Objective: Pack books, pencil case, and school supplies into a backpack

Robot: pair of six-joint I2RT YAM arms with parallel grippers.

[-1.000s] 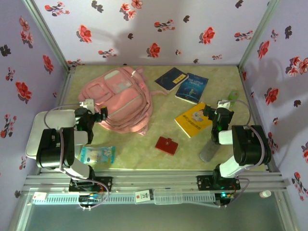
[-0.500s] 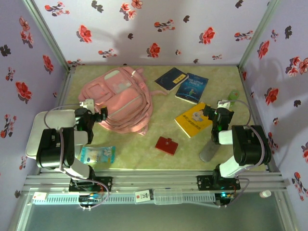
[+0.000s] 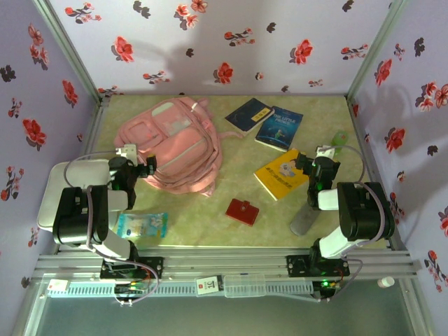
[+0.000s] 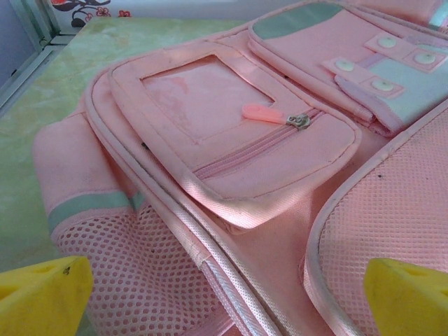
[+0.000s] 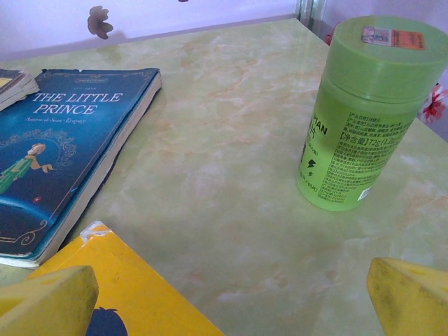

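Left end effector point(image 3: 149, 166) and right end effector point(image 3: 305, 165) both hung released; reaching for the yellow book point(image 3: 281, 175) at three o'clock could topple the upright green bottle point(image 5: 364, 112) nearby.

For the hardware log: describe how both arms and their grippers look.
The left arm and right arm match: bulky black joints, white links, black bases bolted to a silver rail. A thin grey cable loops over each wrist, beside a small white block. The left gripper and right gripper are black with bright yellow fingertip pads.
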